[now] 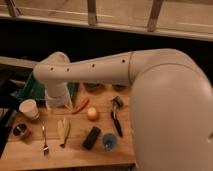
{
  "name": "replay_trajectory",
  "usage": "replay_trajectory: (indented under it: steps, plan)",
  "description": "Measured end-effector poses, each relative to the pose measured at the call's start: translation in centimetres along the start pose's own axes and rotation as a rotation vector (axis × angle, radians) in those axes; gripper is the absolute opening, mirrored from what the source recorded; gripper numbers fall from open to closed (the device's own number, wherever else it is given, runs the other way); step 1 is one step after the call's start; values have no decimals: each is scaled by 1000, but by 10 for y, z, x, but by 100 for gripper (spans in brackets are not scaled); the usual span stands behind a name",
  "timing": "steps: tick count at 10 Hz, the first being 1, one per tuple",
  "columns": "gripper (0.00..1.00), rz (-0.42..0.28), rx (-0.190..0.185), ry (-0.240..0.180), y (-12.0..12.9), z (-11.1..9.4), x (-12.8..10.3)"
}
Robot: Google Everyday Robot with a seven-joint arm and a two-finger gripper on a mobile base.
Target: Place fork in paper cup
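The fork (44, 138) is small and silver and lies on the wooden table (75, 152) near the front left, handle pointing away. The white paper cup (29, 109) stands upright at the table's left edge, behind the fork. My gripper (56, 103) hangs below the big white arm (100, 70), just right of the paper cup and behind the fork, above the table. It holds nothing that I can see.
A small metal tin (21, 131) sits left of the fork and a banana (63, 130) to its right. A green tray (34, 90), red chili (80, 106), orange (93, 114), black-handled utensil (116, 119), black block (91, 137) and blue cup (109, 141) are also there.
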Motion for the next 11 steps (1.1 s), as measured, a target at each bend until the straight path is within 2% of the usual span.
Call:
replay_trajectory:
  steps: [2, 4, 7, 11]
  plan:
    - [65, -30, -17, 32, 18, 27, -15]
    - [65, -46, -37, 55, 30, 40, -24]
    - [65, -70, -63, 49, 62, 49, -41]
    - [65, -62, -52, 53, 56, 49, -41]
